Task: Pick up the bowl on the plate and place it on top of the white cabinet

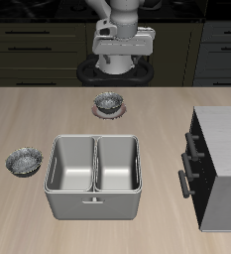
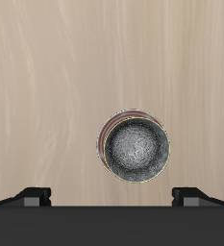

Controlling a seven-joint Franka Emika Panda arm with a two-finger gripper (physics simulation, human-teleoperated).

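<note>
Gripper (image 1: 123, 45) hung high over the back of the table, near the robot base, fingers spread wide and holding nothing; in the wrist view both fingertips (image 2: 35, 195) showed well apart with bare wood between them. The bowl (image 1: 107, 101), dark grey with a speckled sheen, sat on the plate (image 1: 96, 108), whose reddish rim peeked out around it. Both lay below the gripper and a bit nearer the table's front edge, not touched by it. In the wrist view the bowl (image 2: 136, 147) filled most of the plate (image 2: 103, 146), upright, off-centre between the fingers, closer to one fingertip than the other.

The white cabinet (image 1: 223, 149) stood well away from the gripper, toward the front and off to one side, pale top bare, black drawer fronts with bar handles facing the table's middle. A grey two-compartment tray (image 1: 95, 203) sat nearer the front edge than the bowl, between the cabinet and a second look-alike bowl (image 1: 25, 159) that rested straight on the table (image 1: 167, 109), well apart from the gripper.
</note>
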